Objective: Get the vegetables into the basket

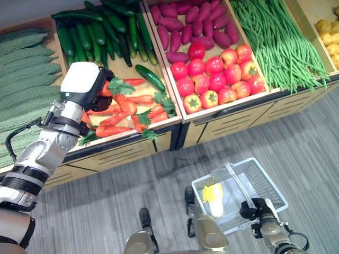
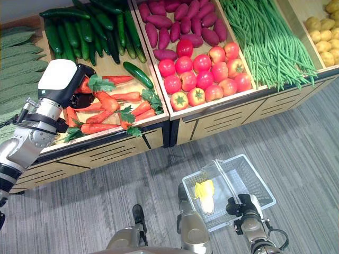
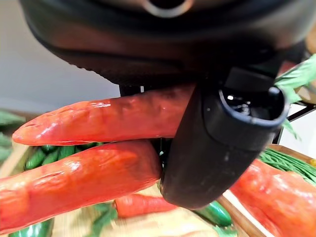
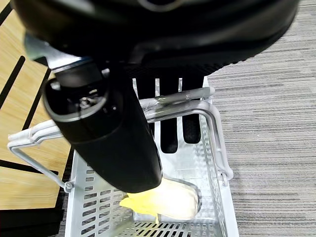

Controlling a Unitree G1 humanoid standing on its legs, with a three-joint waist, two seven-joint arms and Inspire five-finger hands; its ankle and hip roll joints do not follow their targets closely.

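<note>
The left hand [image 1: 85,84] is clamped on a carrot [image 3: 98,121] over the carrot bin [image 1: 135,71], apparently lifting it clear. The right hand [image 4: 163,98] grips the handle [image 4: 187,106] of the basket [image 1: 265,185] near the floor, keeping it ready below; a pale yellow vegetable [image 1: 213,197] already lies inside.

The floor [image 1: 296,132] between the shelf [image 1: 222,124] and the basket [image 1: 265,182] is bare, so a hand could pass there. The basket's handles [image 4: 192,103] cross its open top. A yellow cabbage [image 1: 213,196] fills one side; the other side has room.
</note>
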